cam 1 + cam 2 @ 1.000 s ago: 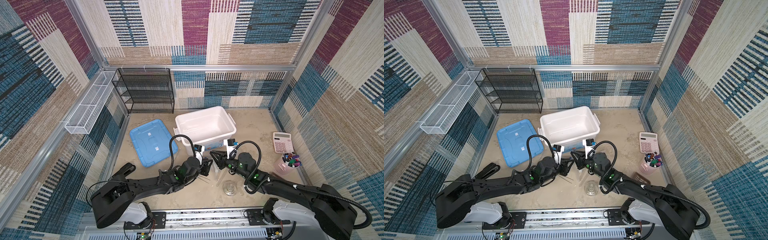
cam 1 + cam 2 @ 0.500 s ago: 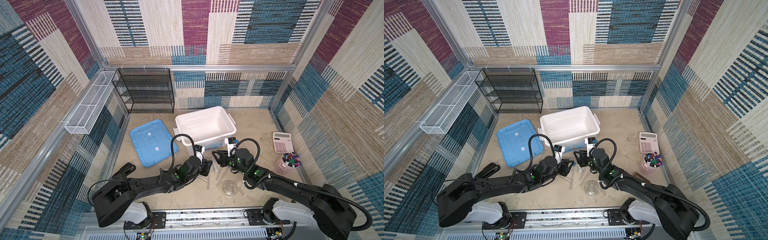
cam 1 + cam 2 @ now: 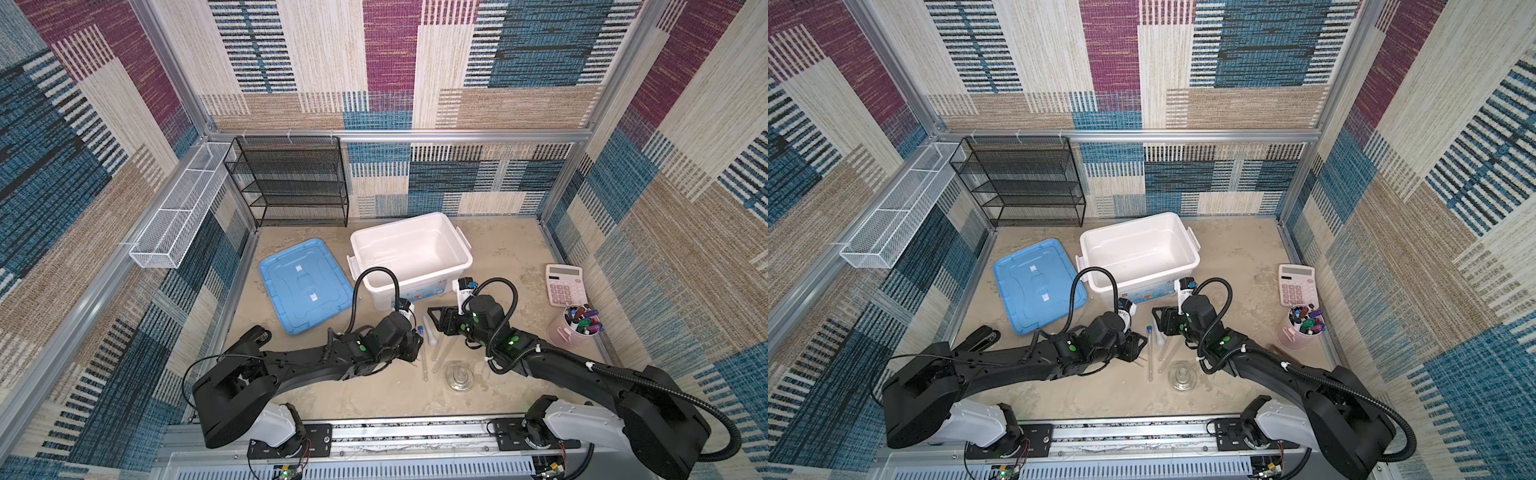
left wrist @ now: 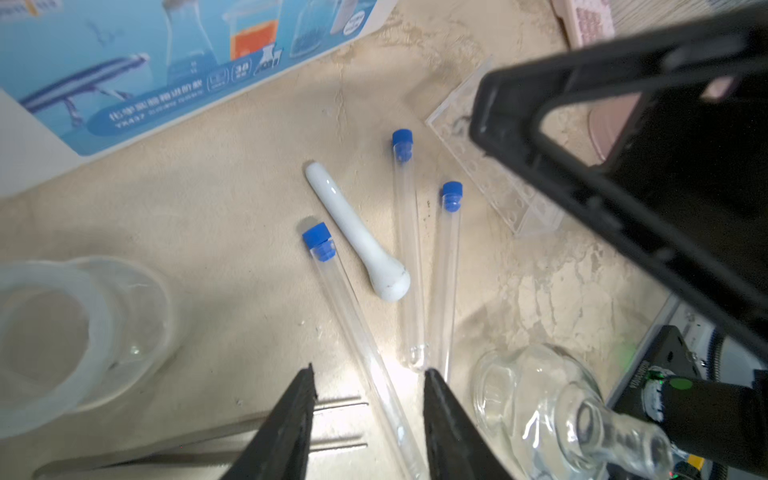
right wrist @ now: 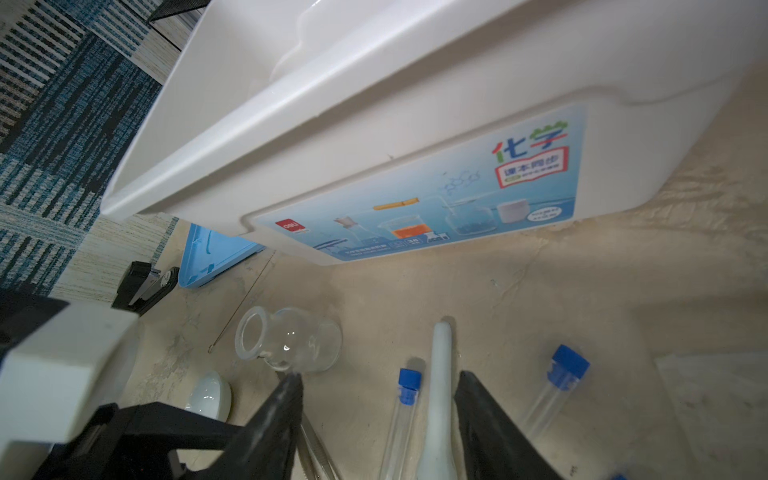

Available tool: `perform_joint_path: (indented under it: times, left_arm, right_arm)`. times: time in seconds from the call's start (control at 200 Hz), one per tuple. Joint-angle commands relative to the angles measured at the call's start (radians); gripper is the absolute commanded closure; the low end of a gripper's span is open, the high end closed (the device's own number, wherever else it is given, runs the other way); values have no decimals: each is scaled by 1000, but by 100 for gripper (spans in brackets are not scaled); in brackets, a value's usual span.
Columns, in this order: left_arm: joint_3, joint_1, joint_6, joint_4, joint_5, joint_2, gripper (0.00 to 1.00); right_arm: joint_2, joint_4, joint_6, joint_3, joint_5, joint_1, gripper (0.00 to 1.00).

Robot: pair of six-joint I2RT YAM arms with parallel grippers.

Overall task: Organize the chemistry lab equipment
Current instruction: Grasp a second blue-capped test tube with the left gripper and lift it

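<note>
Three clear blue-capped tubes (image 4: 405, 249) and a white pestle (image 4: 357, 232) lie on the table between both arms. My left gripper (image 4: 368, 395) is open, its jaws astride one tube (image 4: 353, 316) with a gap on each side. The right gripper (image 5: 380, 399) is also open, above a tube (image 5: 401, 415) and the pestle (image 5: 440, 386). The clear welled tray (image 4: 498, 183) sits partly under the right gripper. Metal tweezers (image 4: 166, 453), a small white bowl (image 5: 210, 399), a thin rod (image 5: 245, 299), a tipped glass beaker (image 5: 286, 345) and a glass flask (image 3: 459, 376) lie close by.
An open white bin (image 3: 411, 253) stands just behind the grippers, its blue lid (image 3: 305, 286) to the left. A black wire shelf (image 3: 291, 183) and a white wire basket (image 3: 178, 212) are at the back left. The pink calculator (image 3: 564, 284) and marker cup (image 3: 575, 328) are on the right.
The right gripper has gone from shut to open and shifted slightly right. The left gripper's jaws have spread a little wider. The tubes and pestle lie on the table.
</note>
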Motion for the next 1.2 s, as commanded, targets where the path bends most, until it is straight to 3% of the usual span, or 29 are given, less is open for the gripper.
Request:
perform_joint_path:
  times: [0.0,0.26,0.436,0.631,0.841,1.192]
  left_arm:
    - [38,-12,-42,-56,56,40,54]
    - [187,-40,-59,-273,7,146,56]
    - [206,-45,-87,-309,-15,173,57]
    - [257,-51,-81,-350,-28,227,60]
    - [315,-52,-72,-400,-36,290,66]
    - [354,-54,-81,-441,-34,338,68]
  right_arm:
    - [-2,-3,9,9,7,-6,35]
    - [-22,-35,-19,26,17,-22,32]
    - [-42,-57,-24,24,24,-41,31]
    - [-72,-80,-41,17,25,-68,20]
    - [-117,-87,-51,-4,11,-105,18]
    - [-136,-96,-70,-16,-12,-139,17]
